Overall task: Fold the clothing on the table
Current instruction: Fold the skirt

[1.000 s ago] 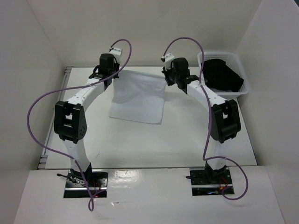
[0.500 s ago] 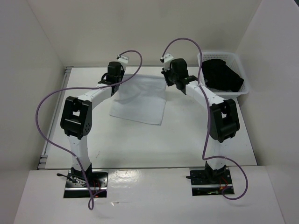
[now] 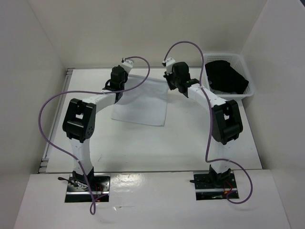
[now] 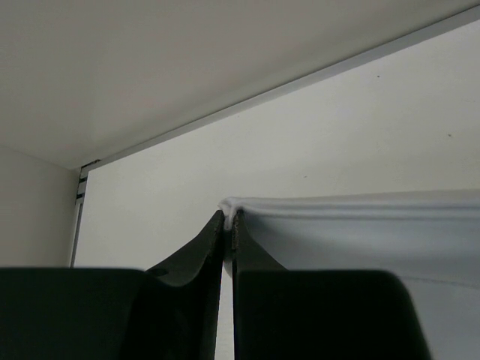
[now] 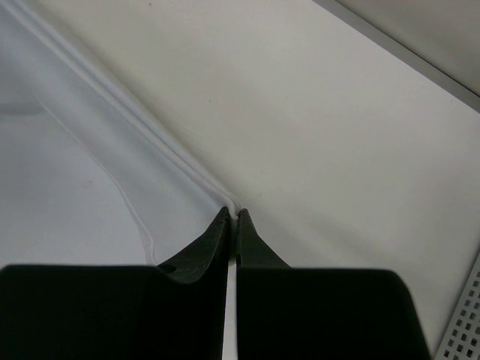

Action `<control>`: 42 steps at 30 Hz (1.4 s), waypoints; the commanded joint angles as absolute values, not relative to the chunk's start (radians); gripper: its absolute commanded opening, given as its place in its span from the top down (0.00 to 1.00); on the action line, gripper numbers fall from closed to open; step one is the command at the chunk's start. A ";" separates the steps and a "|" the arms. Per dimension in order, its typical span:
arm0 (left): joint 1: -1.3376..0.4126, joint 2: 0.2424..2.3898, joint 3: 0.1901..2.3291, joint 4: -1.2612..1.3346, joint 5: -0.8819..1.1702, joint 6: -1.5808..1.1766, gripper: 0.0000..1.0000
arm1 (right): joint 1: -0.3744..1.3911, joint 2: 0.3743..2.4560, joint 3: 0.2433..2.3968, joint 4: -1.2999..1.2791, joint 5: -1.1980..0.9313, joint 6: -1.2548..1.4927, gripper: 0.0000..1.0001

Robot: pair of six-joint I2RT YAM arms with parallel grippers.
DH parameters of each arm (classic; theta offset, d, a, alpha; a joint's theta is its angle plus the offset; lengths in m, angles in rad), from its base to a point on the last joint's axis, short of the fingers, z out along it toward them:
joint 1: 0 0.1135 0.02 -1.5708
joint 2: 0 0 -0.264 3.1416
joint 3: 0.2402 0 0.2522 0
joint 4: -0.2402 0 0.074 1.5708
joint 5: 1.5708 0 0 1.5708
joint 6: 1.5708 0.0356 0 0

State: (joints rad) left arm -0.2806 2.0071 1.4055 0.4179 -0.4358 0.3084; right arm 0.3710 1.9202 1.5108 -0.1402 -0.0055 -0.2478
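The left claw point(image 4: 229, 217) is pinching one far corner of the white clothing point(image 4: 360, 232) between closed tips, and the right claw point(image 5: 232, 214) is clamping the other far corner the same way. Together they are stretching the far hem taut, probably so the cloth is staying even for a fold toward the near side. The rest of it is lying on the table point(image 3: 157, 143). Bare tabletop is lying open in front, while a basket point(image 3: 248, 71) with a black garment point(image 3: 226, 76) is sitting near the right arm
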 commanded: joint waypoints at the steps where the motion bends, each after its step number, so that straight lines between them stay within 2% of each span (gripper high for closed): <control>1: -0.261 1.977 1.384 0.551 -0.581 0.403 1.00 | 0.347 1.914 1.488 -0.150 0.143 -0.272 1.00; 7: -0.322 1.957 1.373 0.551 -0.560 0.413 1.00 | 0.347 1.947 1.506 -0.141 0.212 -0.272 1.00; 11: -0.336 1.957 1.465 0.434 -0.548 0.368 1.00 | 0.347 1.956 1.506 -0.141 0.233 -0.272 1.00; 19: -0.336 1.977 1.528 0.434 -0.580 0.377 1.00 | 0.347 1.977 1.526 -0.141 0.253 -0.253 1.00; 23: -0.336 1.956 1.551 0.301 -0.542 0.292 1.00 | 0.347 1.987 1.539 -0.181 0.206 -0.253 1.00; 29: -0.336 1.827 1.390 0.060 -0.387 0.071 1.00 | 0.356 1.933 1.519 -0.256 0.123 -0.244 1.00; 35: -0.382 1.637 1.212 -0.075 -0.350 0.003 1.00 | 0.489 1.908 1.519 -0.412 0.114 -0.310 1.00; 39: -0.422 1.501 1.094 -0.205 -0.296 -0.006 1.00 | 0.554 1.856 1.439 -0.536 0.017 -0.350 1.00; 42: -0.434 1.384 1.051 -0.290 -0.238 0.004 1.00 | 0.578 1.800 1.413 -0.657 -0.138 -0.409 1.00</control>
State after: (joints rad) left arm -0.4244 1.4918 1.0794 -0.1783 -0.2966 0.0223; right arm 0.5747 1.9102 1.4364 -0.4828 -0.0074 -0.3393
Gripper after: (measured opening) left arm 0.099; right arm 0.032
